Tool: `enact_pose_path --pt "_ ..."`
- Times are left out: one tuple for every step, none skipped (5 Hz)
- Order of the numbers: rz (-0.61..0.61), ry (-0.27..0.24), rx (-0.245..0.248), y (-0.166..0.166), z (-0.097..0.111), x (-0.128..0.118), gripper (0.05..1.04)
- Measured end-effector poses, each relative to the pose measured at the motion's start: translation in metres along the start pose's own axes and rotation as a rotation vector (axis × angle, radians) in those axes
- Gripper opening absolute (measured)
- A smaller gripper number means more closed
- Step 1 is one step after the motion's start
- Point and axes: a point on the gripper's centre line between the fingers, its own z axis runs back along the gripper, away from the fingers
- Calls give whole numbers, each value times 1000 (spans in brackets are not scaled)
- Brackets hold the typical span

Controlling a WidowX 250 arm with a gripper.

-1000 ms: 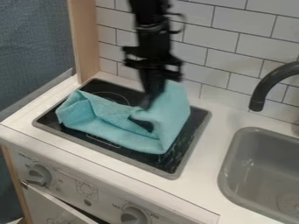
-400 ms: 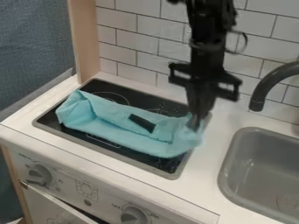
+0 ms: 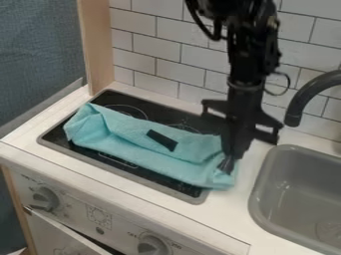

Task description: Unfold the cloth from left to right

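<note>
At the stovetop's right edge, the gripper grasps the right end of the teal cloth.

Beneath the fingertips, which are pinched on the fabric, that end of the cloth reaches past the stovetop onto the pale counter; the rest stretches left across the glossy black surface, below and to the left of the gripper. The black arm comes down from the top edge, right of centre, nearly upright, with its tips slanting slightly toward the lower left. Soft and matte, the cloth forms a long folded band, bunched at its left end, with a small dark oblong patch near its middle. Right of the gripper are a smooth grey sink and a curved black faucet.
</note>
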Motion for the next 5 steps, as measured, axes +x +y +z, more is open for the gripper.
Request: enact_pose_path --pt "-18 20 2 0 -9 1 95" --pt "-35 29 3 0 -8 1 271" --pt "-33 23 -2 -1 -8 2 542" --pt "-47 5 -25 -4 -3 0 850" --pt "-53 -32 -36 -4 12 1 1025"
